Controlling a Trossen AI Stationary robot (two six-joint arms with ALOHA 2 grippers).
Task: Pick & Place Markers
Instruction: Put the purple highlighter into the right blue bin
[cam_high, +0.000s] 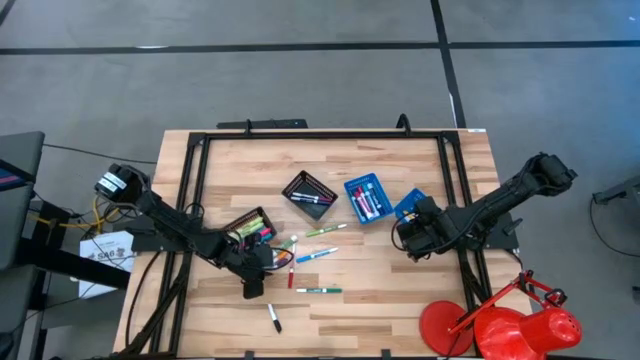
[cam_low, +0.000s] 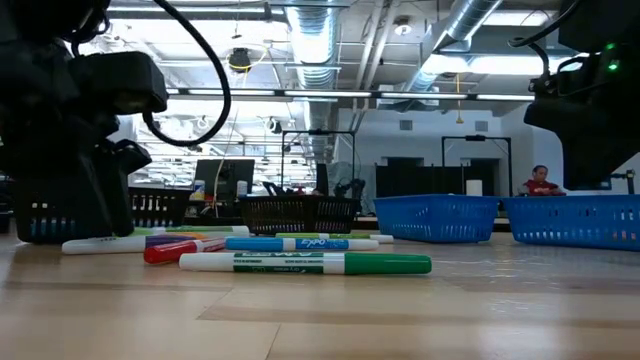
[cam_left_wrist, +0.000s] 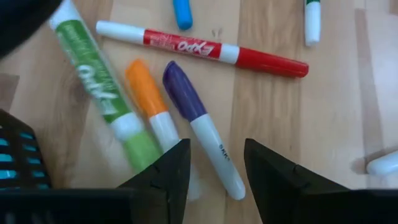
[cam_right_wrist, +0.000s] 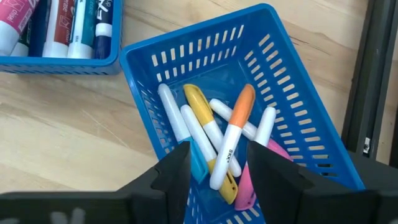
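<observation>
Loose markers lie flat on the wooden table near its middle. My left gripper (cam_left_wrist: 216, 168) is open, low over a cluster of them (cam_high: 262, 262). A purple-capped marker (cam_left_wrist: 202, 127) has its white end between the fingers, an orange-capped one (cam_left_wrist: 151, 102) and a green one (cam_left_wrist: 99, 74) lie beside it, and a red one (cam_left_wrist: 205, 50) lies beyond. My right gripper (cam_right_wrist: 219, 168) is open above a blue mesh tray (cam_right_wrist: 292, 106), right of centre (cam_high: 408, 235). In that tray lie several markers, among them an orange-capped one (cam_right_wrist: 235, 130) and a yellow one (cam_right_wrist: 202, 112).
Two black mesh trays (cam_high: 309, 192) (cam_high: 250, 225) and a second blue tray (cam_high: 367, 197) hold more markers. A green marker (cam_high: 318, 290) and a black one (cam_high: 273, 318) lie toward the near edge. A black frame (cam_high: 300, 133) rims the table. Red objects (cam_high: 500, 325) stand at the near right corner.
</observation>
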